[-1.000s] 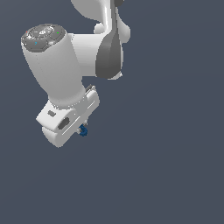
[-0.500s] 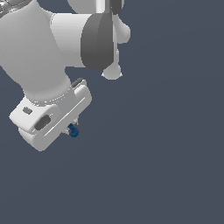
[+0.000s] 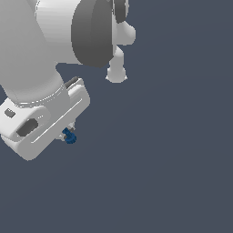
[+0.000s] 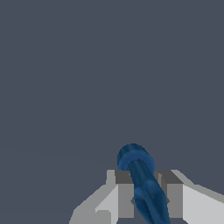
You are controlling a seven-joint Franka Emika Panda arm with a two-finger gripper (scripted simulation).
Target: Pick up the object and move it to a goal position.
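Holding the object (image 4: 142, 183) between its two fingers (image 4: 124, 194), the claw (image 4: 144, 197) is closed down to a narrow gap, both pads pressed against the object's sides in the wrist view. The pick-up part of the task looks done. What remains, as far as I can judge, is the carry to the goal position and possibly a release there (no goal marker shows in either view, so the distance left cannot be judged).

In the exterior view the object (image 3: 69, 136) shows only as a small dark blue lump poking out under the white claw housing (image 3: 43, 125). Whether it hangs clear of the bench (image 3: 173, 173) cannot be told: the grey ground is featureless and casts no readable shadow.

Shapes and surfaces:
- Object: deep blue, slightly glossy, lumpy; a rounded knob at one end narrowing to a longer stem that runs back between the fingers. Much smaller than the claw.
- Fingers: flat, blocky, pale grey with darker inner faces.
- Arm (image 3: 54, 32): smooth white shells with a dark grey joint band, matte plastic look.
- Bench: uniform slate grey, no texture.
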